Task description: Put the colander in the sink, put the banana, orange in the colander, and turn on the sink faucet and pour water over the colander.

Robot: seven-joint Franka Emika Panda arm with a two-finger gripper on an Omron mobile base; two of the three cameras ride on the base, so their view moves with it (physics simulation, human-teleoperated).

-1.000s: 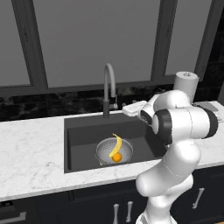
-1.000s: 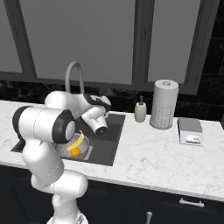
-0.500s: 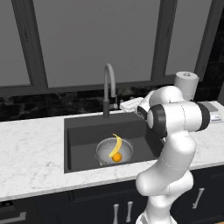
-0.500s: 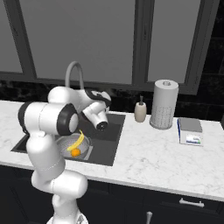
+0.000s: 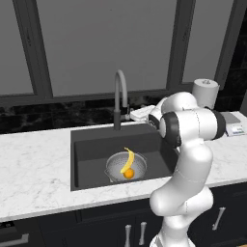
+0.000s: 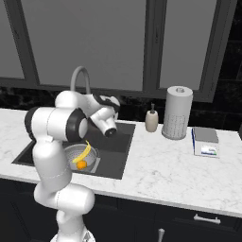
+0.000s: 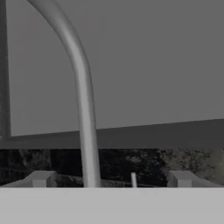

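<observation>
The silver colander (image 5: 116,166) (image 6: 71,153) sits in the dark sink (image 5: 91,149) (image 6: 118,144), right of its middle. Inside it the yellow banana (image 5: 128,160) (image 6: 85,151) leans against the rim above the orange (image 5: 129,173) (image 6: 82,164). The grey gooseneck faucet (image 5: 118,99) (image 6: 79,78) (image 7: 83,100) stands behind the basin. My gripper (image 5: 132,114) (image 7: 111,180) is open, level with the faucet's lower stem and just right of it. In the hand view the stem rises between my fingertips (image 7: 41,178), with the small lever (image 7: 134,178) right of it. No water shows.
On the marble counter (image 6: 156,170) right of the sink stand a soap bottle (image 6: 151,120), a white paper-towel roll (image 5: 205,93) (image 6: 177,112) and a small flat scale (image 6: 205,141). Dark windows and a black backsplash close off the back.
My hand has moved left and slightly up from beside the sink's right edge toward the faucet's stem. The colander, banana and orange have not moved.
</observation>
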